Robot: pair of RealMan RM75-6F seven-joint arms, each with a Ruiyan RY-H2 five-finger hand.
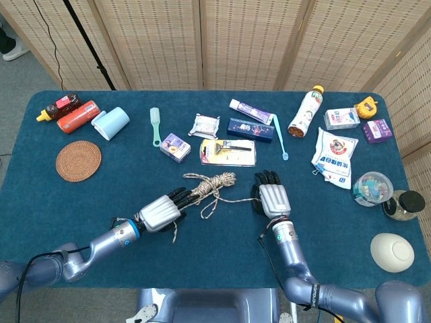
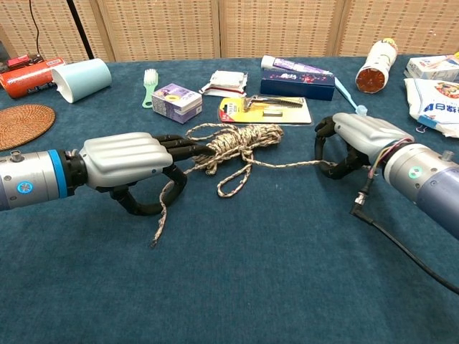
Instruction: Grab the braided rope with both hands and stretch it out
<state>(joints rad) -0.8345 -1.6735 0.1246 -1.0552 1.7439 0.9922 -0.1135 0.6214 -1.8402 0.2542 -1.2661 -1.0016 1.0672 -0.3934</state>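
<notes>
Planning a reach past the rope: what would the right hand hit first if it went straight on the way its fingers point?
Probably the carded razor pack, just beyond the right hand; depth is uncertain.

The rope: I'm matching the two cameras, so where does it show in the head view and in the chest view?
Head view: the rope lies centre, just below the razor pack, between the left hand and right hand.
Chest view: the rope sits upper centre, between the left hand and right hand.
Shared landmark: the razor pack, just behind the rope in both.
</notes>
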